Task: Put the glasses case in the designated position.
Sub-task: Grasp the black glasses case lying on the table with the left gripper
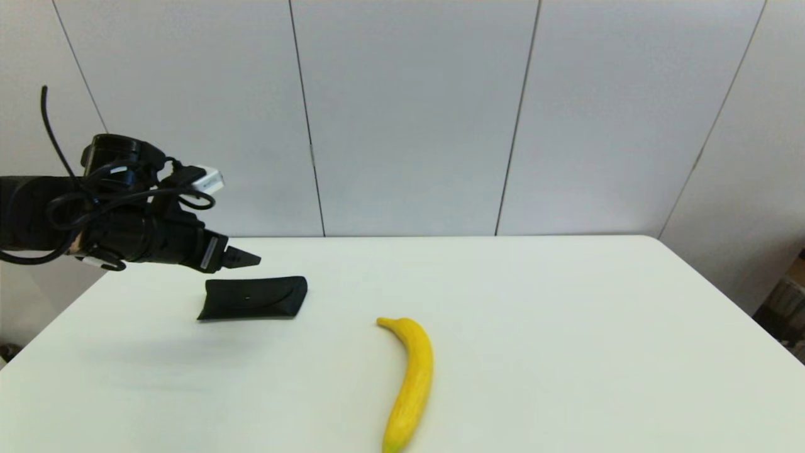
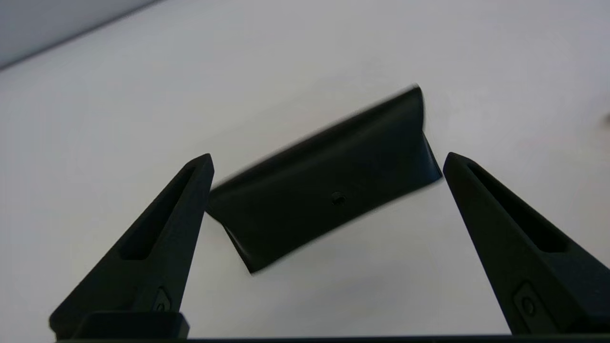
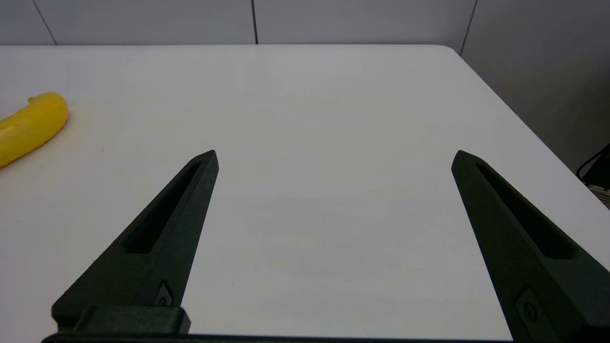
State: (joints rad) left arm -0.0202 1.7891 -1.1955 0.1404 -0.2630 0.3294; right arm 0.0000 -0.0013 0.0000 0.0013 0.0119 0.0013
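Note:
The glasses case [image 1: 253, 298], a matte black oblong pouch with a small snap, lies flat on the white table [image 1: 566, 327] at the left, toward the back. My left gripper [image 1: 242, 257] hovers above and a little in front of its left end. In the left wrist view the left gripper [image 2: 328, 159] stands open, and the glasses case [image 2: 324, 183] lies on the tabletop beyond and between its two fingers, apart from both. My right gripper [image 3: 335, 157] is open over bare table at the right and does not show in the head view.
A yellow banana [image 1: 410, 380] lies lengthwise near the table's front middle, to the right of the case; its tip [image 3: 29, 125] shows in the right wrist view. Grey wall panels stand behind the table.

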